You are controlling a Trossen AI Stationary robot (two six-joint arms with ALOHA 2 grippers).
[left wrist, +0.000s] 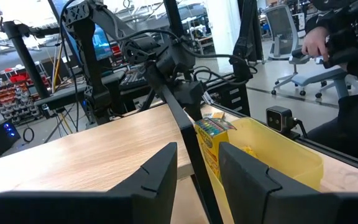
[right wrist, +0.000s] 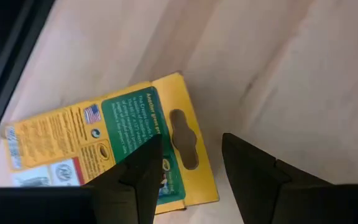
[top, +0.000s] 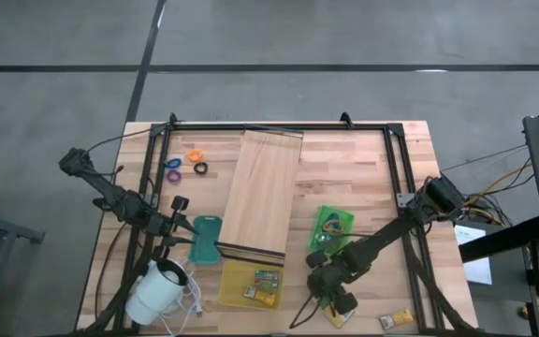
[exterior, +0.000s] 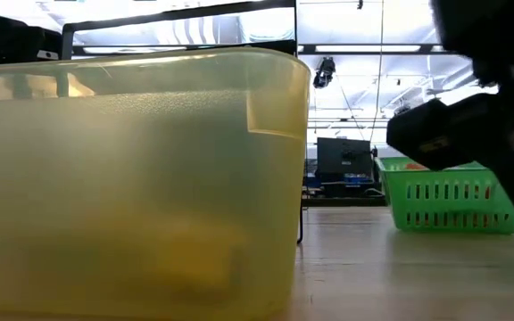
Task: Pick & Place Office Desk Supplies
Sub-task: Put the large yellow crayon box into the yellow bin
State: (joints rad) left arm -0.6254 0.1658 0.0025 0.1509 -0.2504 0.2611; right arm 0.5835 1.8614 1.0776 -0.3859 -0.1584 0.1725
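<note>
Leftward, your left gripper (top: 178, 203) hovers near the table's (top: 363, 168) left edge, fingers (left wrist: 160, 171) partly closed, most likely holding something. Orange, purple and black rings (top: 193, 155) lie toward the far left corner. At the near edge, a yellow bin (top: 232, 281) holds small packets. Your right gripper (top: 340, 307) sits near the near edge, fingers (right wrist: 138, 171) apart over a yellow-green crayon packet (right wrist: 114, 146) lying flat.

— What lies mid-table?
— A long pale wooden shelf (top: 263, 197), standing raised on the light wood table (top: 363, 178), its far end near the black metal frame (top: 251, 125).
— And to its left?
— A teal plastic piece (top: 205, 239) just beside the shelf's near left corner; a white round corded device (top: 157, 292) sits farther left, near the table's front edge.
</note>
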